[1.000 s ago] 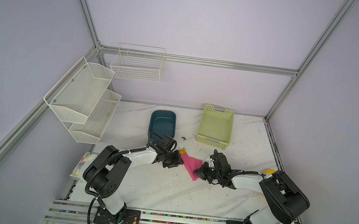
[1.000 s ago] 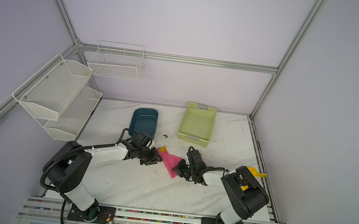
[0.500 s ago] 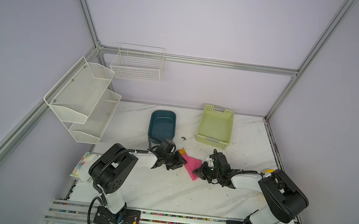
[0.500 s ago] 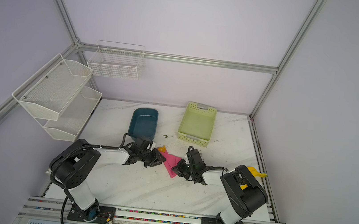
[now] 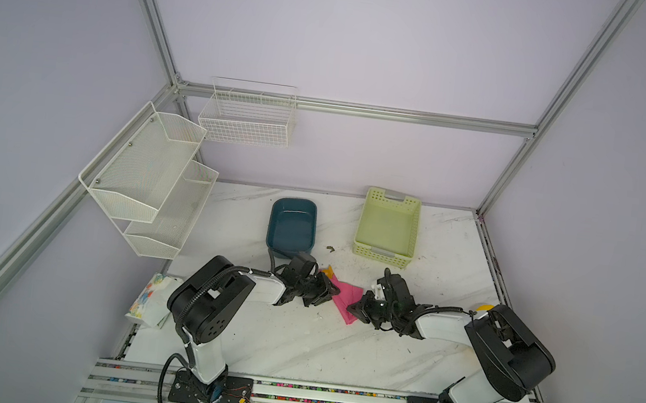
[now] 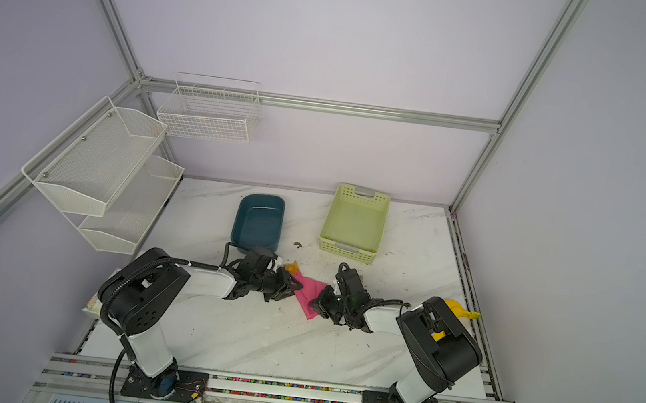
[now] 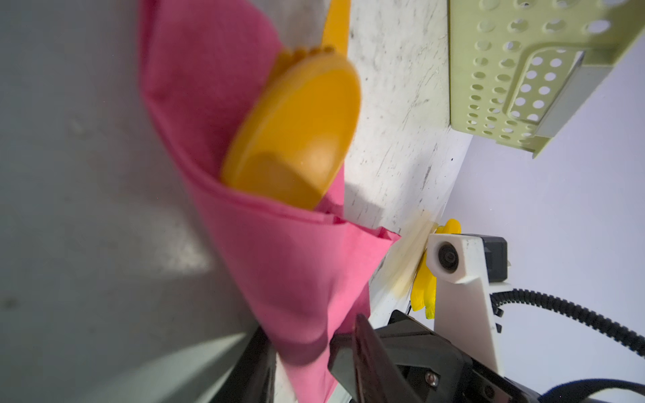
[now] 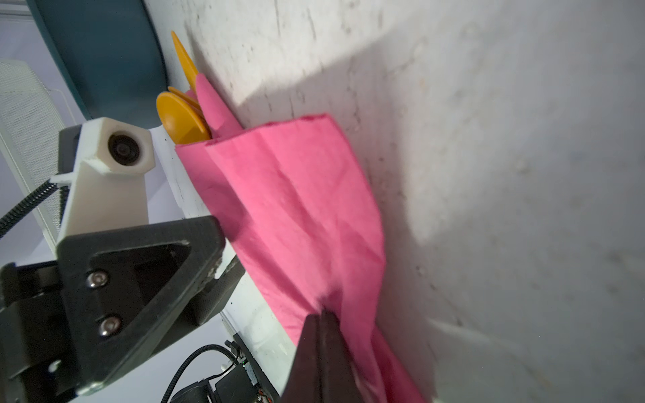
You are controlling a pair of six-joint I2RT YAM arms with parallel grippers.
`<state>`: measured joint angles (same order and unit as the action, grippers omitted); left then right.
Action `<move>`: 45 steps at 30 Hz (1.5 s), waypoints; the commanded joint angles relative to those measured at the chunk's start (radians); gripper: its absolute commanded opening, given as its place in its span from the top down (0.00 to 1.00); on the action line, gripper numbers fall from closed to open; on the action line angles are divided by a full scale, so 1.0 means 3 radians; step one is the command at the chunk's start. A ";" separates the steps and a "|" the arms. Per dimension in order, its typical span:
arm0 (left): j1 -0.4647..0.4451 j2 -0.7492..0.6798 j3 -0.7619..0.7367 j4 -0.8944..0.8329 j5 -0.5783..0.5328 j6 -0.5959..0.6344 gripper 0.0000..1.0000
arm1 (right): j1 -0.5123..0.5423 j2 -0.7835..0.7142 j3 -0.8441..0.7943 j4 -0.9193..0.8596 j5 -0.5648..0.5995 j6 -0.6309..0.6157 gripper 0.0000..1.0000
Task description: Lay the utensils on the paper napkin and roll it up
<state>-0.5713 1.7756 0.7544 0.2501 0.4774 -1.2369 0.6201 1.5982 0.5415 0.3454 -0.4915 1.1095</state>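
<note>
The pink paper napkin [image 5: 347, 297] [image 6: 310, 293] lies mid-table, partly rolled around the orange utensils. Their tips [image 5: 328, 272] [image 6: 291, 267] stick out of its far end. In the left wrist view the spoon bowl [image 7: 296, 132] sits in the napkin's [image 7: 279, 251] open fold, with fork tines [image 7: 300, 56] behind it. My left gripper [image 5: 329, 291] [image 6: 294, 287] [image 7: 310, 359] is partly open around the roll from the left. My right gripper [image 5: 354, 309] [image 6: 315, 304] [image 8: 323, 321] is shut, pinching the napkin's [image 8: 296, 209] near right edge.
A teal tray [image 5: 292, 224] and a green basket [image 5: 388, 227] stand behind the napkin. Yellow bananas [image 5: 485, 307] lie at the right edge. A floral packet [image 5: 150, 300] lies at the left edge. White mesh shelves [image 5: 148, 177] hang on the left wall.
The left arm has shifted a little to the right, with its gripper staying on the napkin's left side. The right gripper has hardly moved.
</note>
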 commanded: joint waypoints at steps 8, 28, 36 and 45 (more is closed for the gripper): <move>-0.0028 0.0214 -0.0004 0.0037 -0.0064 -0.0067 0.67 | 0.0020 0.0121 -0.0010 -0.0293 0.0087 -0.0002 0.96; -0.0034 0.0008 0.0451 -0.0781 -0.0383 0.0692 0.89 | 0.0020 -0.0286 0.0345 -0.0895 0.0362 -0.0366 0.93; -0.0029 -0.0163 0.0727 -0.1190 -0.0510 0.1229 0.95 | -0.0050 -0.0536 0.0494 -0.1049 0.0521 -0.0524 0.92; -0.0008 -0.0402 0.0901 -0.1396 -0.0467 0.1807 1.00 | -0.0275 -0.0828 0.0631 -0.1165 0.0508 -0.0885 0.90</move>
<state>-0.5819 1.7096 0.9222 -0.1490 0.3344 -0.7982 0.5552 1.3930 0.7036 0.0269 -0.3477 0.9020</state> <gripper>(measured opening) 0.079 0.094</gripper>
